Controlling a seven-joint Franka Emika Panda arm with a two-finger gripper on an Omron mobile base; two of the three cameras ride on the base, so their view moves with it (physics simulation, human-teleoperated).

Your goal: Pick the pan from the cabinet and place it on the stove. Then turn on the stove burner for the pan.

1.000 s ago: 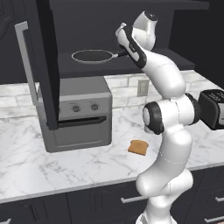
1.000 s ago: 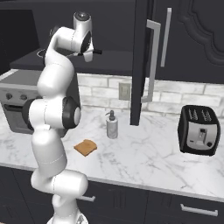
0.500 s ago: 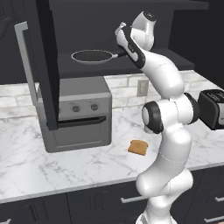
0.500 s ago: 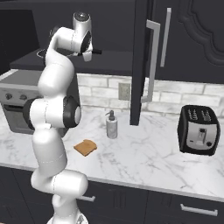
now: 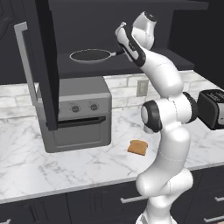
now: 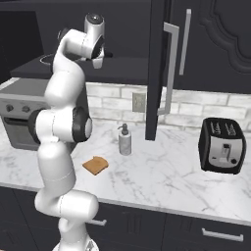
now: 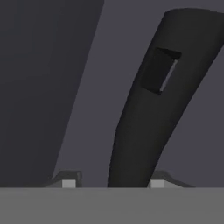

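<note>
The black pan [image 5: 91,55] with its pale rim lies flat on the shelf of the open cabinet [image 5: 131,68], its slim handle [image 5: 116,53] pointing right. My gripper [image 5: 120,50] is raised to shelf height at the handle's end. In the hand view the dark handle [image 7: 148,109] runs up between my fingertips [image 7: 157,183]. The right tip is against it, and a gap stays on the left side. My gripper [image 7: 113,183] is open around the handle, and the pan rests on the shelf. From the right, the gripper [image 6: 101,60] sits in front of the shelf. The stove is out of view.
A grey toaster oven [image 5: 74,113] stands on the marble counter under the shelf. The open cabinet door [image 5: 43,65] hangs out left of the pan, and another door [image 6: 157,73] to the right. A bread slice [image 5: 138,147], a soap bottle [image 6: 125,139] and a toaster [image 6: 221,146] sit on the counter.
</note>
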